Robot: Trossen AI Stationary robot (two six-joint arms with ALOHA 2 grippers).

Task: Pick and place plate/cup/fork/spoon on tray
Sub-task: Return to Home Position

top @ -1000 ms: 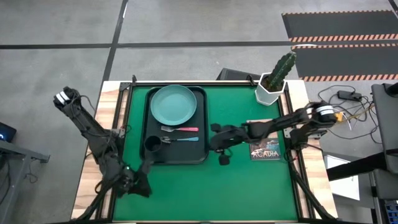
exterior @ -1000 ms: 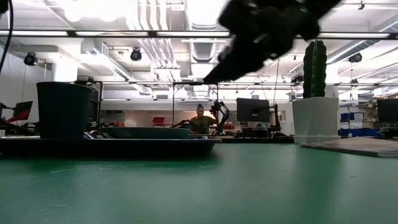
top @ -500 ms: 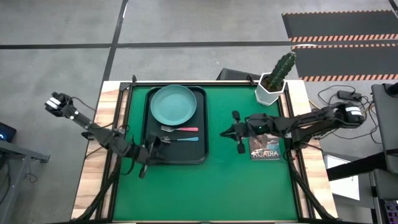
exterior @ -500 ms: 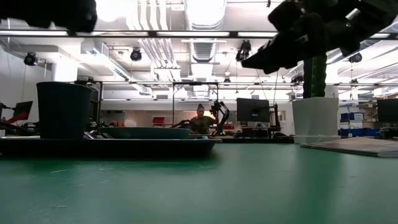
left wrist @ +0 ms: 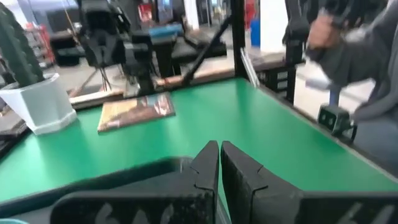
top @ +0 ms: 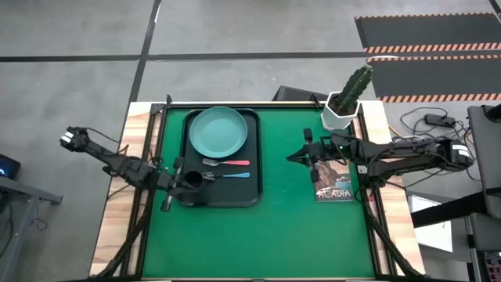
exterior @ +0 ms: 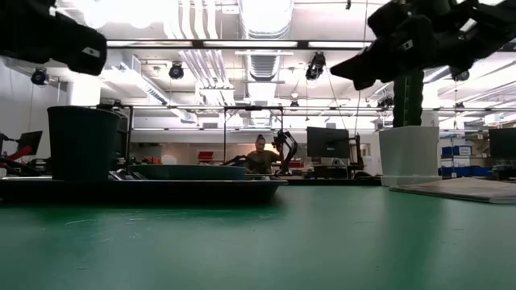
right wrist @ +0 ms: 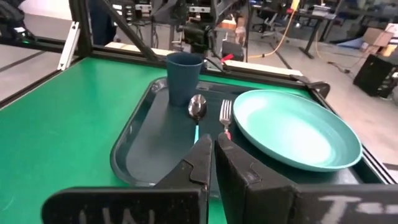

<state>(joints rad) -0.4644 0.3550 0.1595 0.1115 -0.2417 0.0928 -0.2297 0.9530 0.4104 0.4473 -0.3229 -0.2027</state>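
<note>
The black tray (top: 252, 188) lies at the table's far left and holds all the tableware. The teal plate (top: 218, 131) sits on its far half. The red-handled fork (top: 228, 163) and blue-handled spoon (top: 233, 175) lie side by side in front of the plate. The dark cup (top: 194, 180) stands upright at the tray's near left corner. My left gripper (top: 178, 183) is shut and empty, raised over the tray's left rim beside the cup (exterior: 83, 143). My right gripper (top: 301, 155) is shut and empty, raised over the mat to the right of the tray, facing it (right wrist: 134, 149).
A white hexagonal pot with a cactus (top: 342, 112) stands at the far right corner. A book (top: 333, 185) lies flat on the green mat under my right arm. A person's sleeve (left wrist: 367, 56) shows beyond the table's edge.
My left gripper has swung from the table's near left corner toward the far edge and up, ending beside the cup. My right gripper has drawn back from the tray toward the table's right and far edges, rising. The tableware on the tray has stayed still.
</note>
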